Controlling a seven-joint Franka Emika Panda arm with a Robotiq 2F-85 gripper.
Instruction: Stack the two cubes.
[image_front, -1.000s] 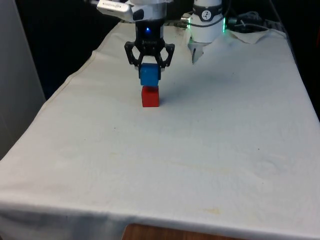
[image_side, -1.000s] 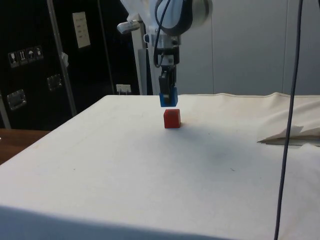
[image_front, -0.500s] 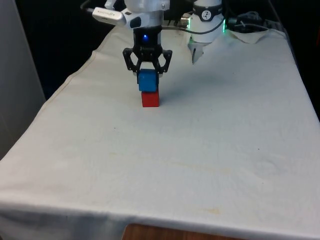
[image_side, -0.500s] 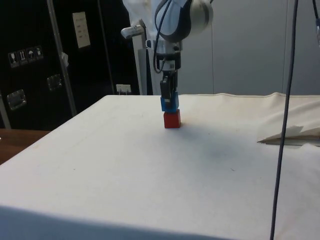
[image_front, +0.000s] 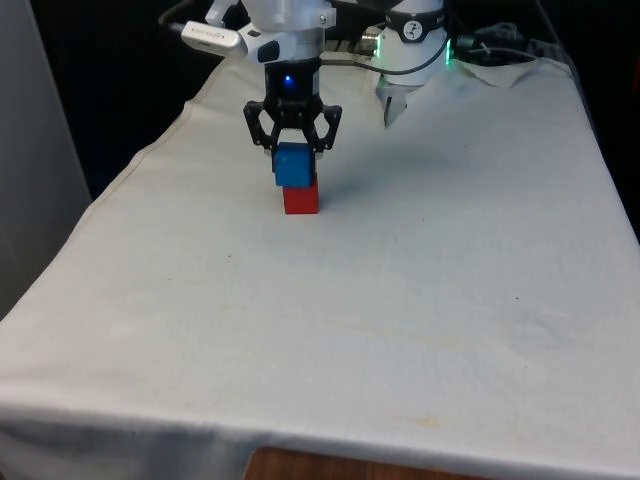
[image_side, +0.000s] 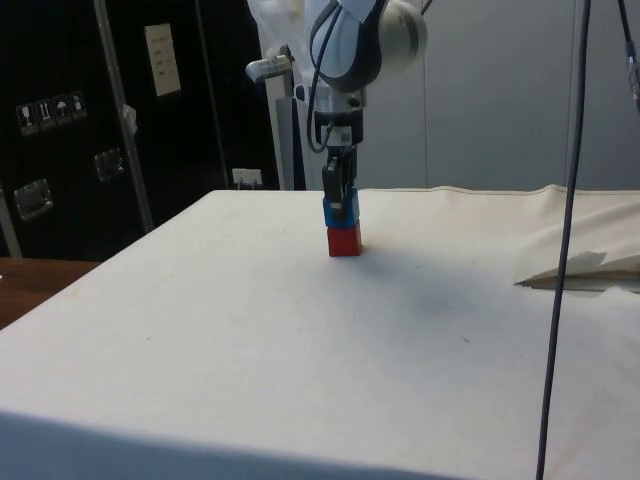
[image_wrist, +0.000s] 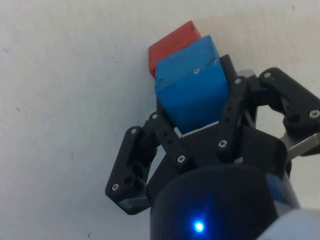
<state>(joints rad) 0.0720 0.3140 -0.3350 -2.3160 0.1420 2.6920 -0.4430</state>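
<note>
The blue cube (image_wrist: 192, 85) hides most of the red cube (image_wrist: 172, 44) beneath it.

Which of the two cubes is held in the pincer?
The blue cube: the pincer grips its sides, and it sits on top of the red cube, which rests on the cloth.

The tabletop (image_front: 400, 300) is covered with a white cloth that hangs over its edges and shows faint creases and a few small specks. Directly on it sits a red cube (image_front: 300, 199), toward the far end and on the front view's left of centre; in the side view the red cube (image_side: 344, 240) rests flat on the cloth.
</note>
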